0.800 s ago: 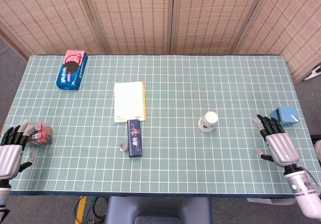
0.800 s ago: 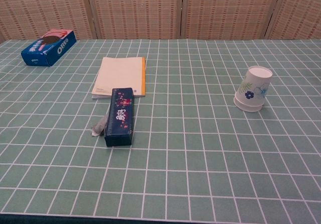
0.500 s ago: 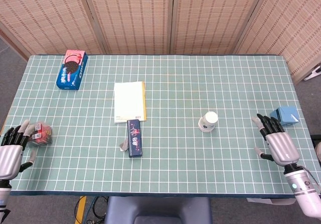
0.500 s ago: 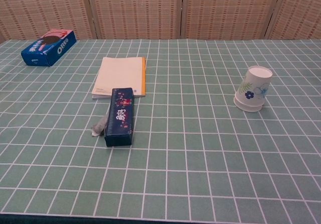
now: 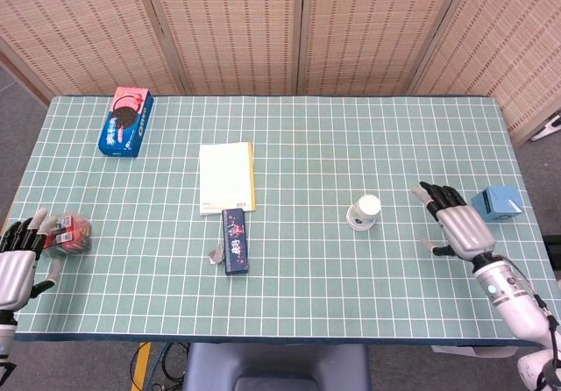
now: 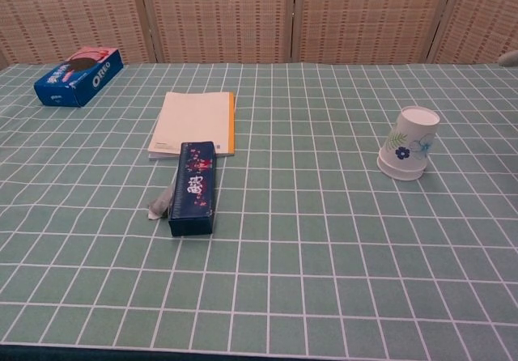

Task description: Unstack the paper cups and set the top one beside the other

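Observation:
The stacked paper cups [image 5: 364,213] [image 6: 409,144] stand upside down on the green grid table, right of centre; they are white with a blue flower print. My right hand [image 5: 458,225] hovers to the right of them, about a hand's width away, fingers spread and holding nothing. My left hand [image 5: 17,259] is at the table's front left corner, fingers apart and empty, far from the cups. The chest view shows the cups and just a fingertip of my right hand at the right edge.
A dark blue pencil case [image 5: 234,240] lies near the middle with a notepad [image 5: 226,177] behind it. An Oreo box [image 5: 125,121] sits back left. A red snack pack [image 5: 69,235] lies by my left hand, and a blue box [image 5: 497,202] sits just right of my right hand.
My right hand has moved left and away from the front edge, toward the cups. The left hand has slid slightly back toward the front corner. The cups have not moved.

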`<action>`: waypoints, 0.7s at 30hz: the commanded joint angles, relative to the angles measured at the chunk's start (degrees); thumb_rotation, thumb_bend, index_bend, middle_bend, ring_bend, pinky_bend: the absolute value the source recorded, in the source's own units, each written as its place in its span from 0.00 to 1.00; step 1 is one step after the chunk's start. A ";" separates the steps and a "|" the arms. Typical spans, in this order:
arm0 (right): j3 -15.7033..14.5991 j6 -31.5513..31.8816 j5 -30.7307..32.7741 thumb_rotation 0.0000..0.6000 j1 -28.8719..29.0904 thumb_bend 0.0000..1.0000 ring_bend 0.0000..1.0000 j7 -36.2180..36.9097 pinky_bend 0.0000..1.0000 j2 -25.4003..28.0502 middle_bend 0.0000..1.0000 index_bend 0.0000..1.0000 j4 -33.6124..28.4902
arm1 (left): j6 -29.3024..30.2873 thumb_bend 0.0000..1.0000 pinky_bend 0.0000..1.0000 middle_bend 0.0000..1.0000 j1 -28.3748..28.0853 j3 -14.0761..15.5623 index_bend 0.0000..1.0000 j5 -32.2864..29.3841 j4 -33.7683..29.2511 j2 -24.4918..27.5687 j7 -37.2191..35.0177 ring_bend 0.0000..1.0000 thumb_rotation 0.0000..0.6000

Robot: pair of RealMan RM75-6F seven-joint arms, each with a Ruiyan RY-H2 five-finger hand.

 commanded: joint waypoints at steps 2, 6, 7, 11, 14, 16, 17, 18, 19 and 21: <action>2.78 -7.64 4.22 1.00 5.92 0.24 0.00 1.06 0.00 0.73 0.00 0.00 -1.19 | -0.15 0.50 0.00 0.00 0.02 0.06 0.00 -0.10 -0.03 0.07 -0.21 0.00 1.00; 3.99 -11.05 7.54 1.00 9.01 0.24 0.00 -1.58 0.00 0.23 0.00 0.00 -1.77 | 0.01 0.49 0.00 0.00 0.10 -0.01 0.00 -0.05 -0.05 0.32 -0.86 0.00 1.00; 4.22 -11.68 8.52 1.00 9.76 0.24 0.00 -2.57 0.00 -0.05 0.00 0.00 -2.04 | 0.17 0.49 0.00 0.00 0.16 -0.01 0.00 0.06 -0.06 0.40 -1.10 0.00 1.00; 4.55 -13.14 11.62 1.00 11.76 0.24 0.00 -5.79 0.00 -0.99 0.00 0.02 -2.79 | 0.52 0.50 0.00 0.00 0.39 0.01 0.00 0.21 -0.03 0.71 -1.93 0.00 1.00; 4.41 -13.76 13.91 1.00 12.86 0.24 0.00 -8.16 0.00 -1.48 0.00 0.05 -3.27 | 0.98 0.50 0.00 0.00 0.63 0.03 0.00 0.39 -0.12 0.91 -2.34 0.00 1.00; 4.23 -14.19 15.28 1.00 13.43 0.24 0.00 -9.16 0.00 -1.64 0.00 0.06 -3.71 | 1.25 0.50 0.00 0.00 0.77 0.09 0.00 0.58 -0.18 1.01 -2.52 0.00 1.00; 4.10 -14.39 15.78 1.00 13.64 0.24 0.00 -9.53 0.00 -1.66 0.00 0.06 -3.82 | 1.33 0.50 0.00 0.00 0.81 0.10 0.00 0.62 -0.21 1.04 -2.58 0.00 1.00; 3.95 -14.58 16.24 1.00 13.85 0.24 0.00 -9.92 0.00 -1.68 0.00 0.06 -3.87 | 1.37 0.50 0.00 0.00 0.84 0.12 0.00 0.65 -0.23 1.07 -2.59 0.00 1.00; 3.80 -14.65 16.75 1.00 14.07 0.24 0.00 -10.33 0.00 -1.82 0.00 0.07 -3.82 | 1.39 0.50 0.00 0.00 0.87 0.14 0.00 0.67 -0.24 1.08 -2.58 0.00 1.00; 3.54 -14.85 17.44 1.00 14.35 0.24 0.00 -10.68 0.00 -2.07 0.00 0.08 -3.65 | 1.36 0.50 0.00 0.00 0.85 0.13 0.00 0.67 -0.26 1.07 -2.57 0.00 1.00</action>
